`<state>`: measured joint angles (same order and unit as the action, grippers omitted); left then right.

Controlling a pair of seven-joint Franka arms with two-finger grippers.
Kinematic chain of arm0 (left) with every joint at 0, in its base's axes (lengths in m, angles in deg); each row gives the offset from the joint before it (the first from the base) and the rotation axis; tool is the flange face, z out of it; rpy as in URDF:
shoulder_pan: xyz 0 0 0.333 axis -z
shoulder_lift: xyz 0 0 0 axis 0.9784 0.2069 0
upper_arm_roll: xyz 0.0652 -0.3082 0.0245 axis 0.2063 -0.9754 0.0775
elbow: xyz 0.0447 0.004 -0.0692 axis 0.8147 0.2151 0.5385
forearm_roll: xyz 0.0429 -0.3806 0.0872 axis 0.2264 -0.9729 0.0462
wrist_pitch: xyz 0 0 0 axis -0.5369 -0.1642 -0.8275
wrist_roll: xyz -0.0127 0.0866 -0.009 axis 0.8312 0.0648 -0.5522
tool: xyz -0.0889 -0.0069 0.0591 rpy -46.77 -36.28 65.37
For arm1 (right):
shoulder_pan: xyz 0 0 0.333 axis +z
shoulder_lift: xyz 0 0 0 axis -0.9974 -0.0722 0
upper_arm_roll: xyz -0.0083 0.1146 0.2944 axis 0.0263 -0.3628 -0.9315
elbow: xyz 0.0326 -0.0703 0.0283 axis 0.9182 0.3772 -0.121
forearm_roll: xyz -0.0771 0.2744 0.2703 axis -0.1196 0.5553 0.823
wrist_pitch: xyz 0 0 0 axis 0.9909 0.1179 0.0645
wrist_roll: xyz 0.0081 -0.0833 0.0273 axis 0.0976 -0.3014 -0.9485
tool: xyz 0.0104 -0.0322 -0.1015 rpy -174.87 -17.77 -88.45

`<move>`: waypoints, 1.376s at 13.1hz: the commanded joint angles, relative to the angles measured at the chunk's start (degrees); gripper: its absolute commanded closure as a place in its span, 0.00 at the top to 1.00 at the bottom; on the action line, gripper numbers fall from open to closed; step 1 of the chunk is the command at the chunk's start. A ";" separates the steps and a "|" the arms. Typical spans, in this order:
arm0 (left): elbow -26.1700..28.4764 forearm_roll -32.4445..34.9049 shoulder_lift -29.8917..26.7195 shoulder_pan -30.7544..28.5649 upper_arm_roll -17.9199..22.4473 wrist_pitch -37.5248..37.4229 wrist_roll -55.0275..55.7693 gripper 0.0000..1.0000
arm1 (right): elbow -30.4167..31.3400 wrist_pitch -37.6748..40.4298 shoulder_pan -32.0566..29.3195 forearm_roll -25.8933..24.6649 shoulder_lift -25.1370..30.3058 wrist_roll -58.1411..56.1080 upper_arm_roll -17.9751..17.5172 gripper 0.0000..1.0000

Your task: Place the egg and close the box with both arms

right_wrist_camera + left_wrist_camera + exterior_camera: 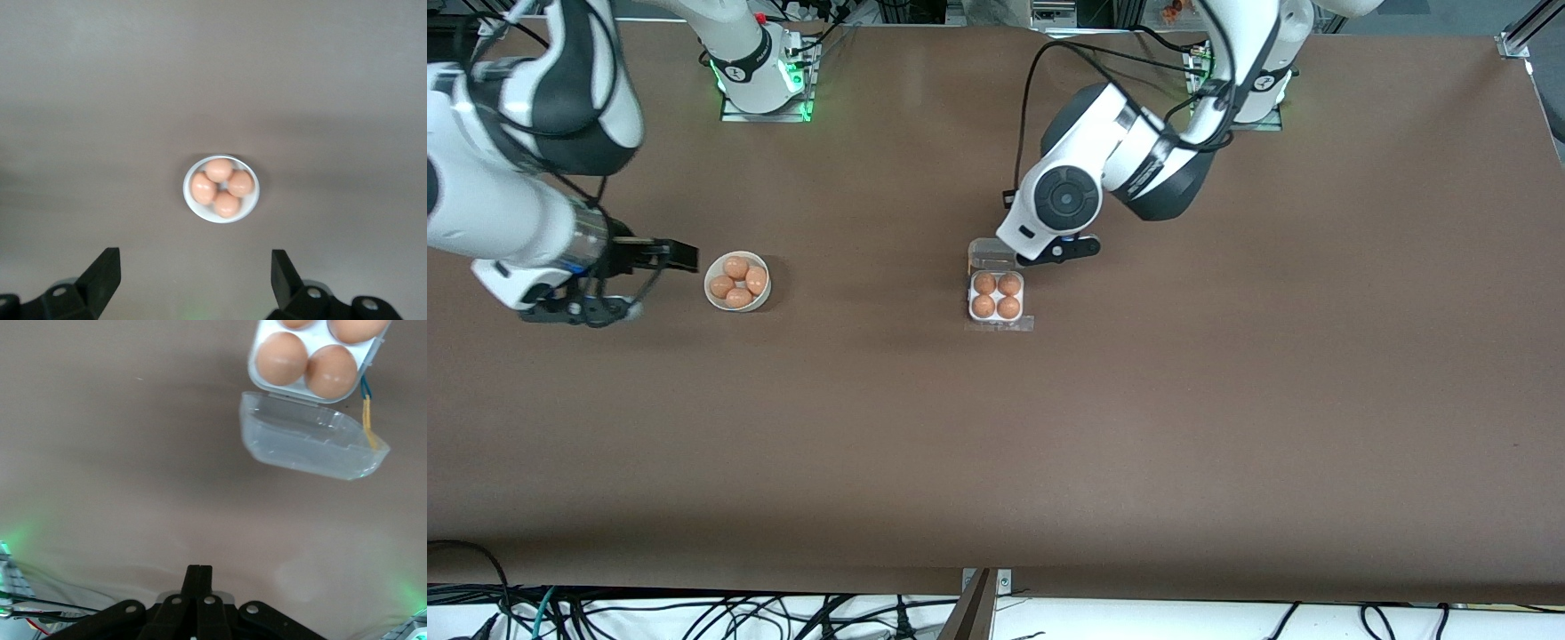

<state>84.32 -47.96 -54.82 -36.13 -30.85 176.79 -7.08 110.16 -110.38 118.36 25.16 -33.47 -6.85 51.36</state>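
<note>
1. Box (997, 296) of clear plastic sat near the middle of the brown table (1227, 400), with an egg in each of its four cells (984, 284).
2. Its transparent lid (312, 443) lay swung open and flat on the table, joined to the box's edge farther from the front camera; a front tab showed at the nearer edge.
3. The left gripper (198, 577) hung above the table next to the open lid, on the side toward the arm bases, its wrist housing covering part of the lid in the front view.
4. Its two fingers were pressed together with nothing between them, and the lid and box lay apart from their tips.
5. A round white bowl (737, 281) stood toward the right arm's end of the table, well apart from the box, and held four more eggs (219, 169).
6. The right gripper (678, 255) was moving high above the table beside the bowl, toward the right arm's end of the table, with its fingers (103, 269) spread wide and empty.
7. In the right wrist view the bowl showed between the two spread fingers, clear of both.
</note>
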 commanded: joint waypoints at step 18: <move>-20.36 12.68 3.82 -6.14 4.66 -0.13 -1.17 0.85 | -6.47 8.80 -39.01 -4.83 5.20 -2.27 -33.86 1.00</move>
<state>66.40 -38.21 -49.04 -38.19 -25.66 179.31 -5.55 103.93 -102.71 80.48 21.76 -29.24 -10.15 18.98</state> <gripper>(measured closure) 0.568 0.000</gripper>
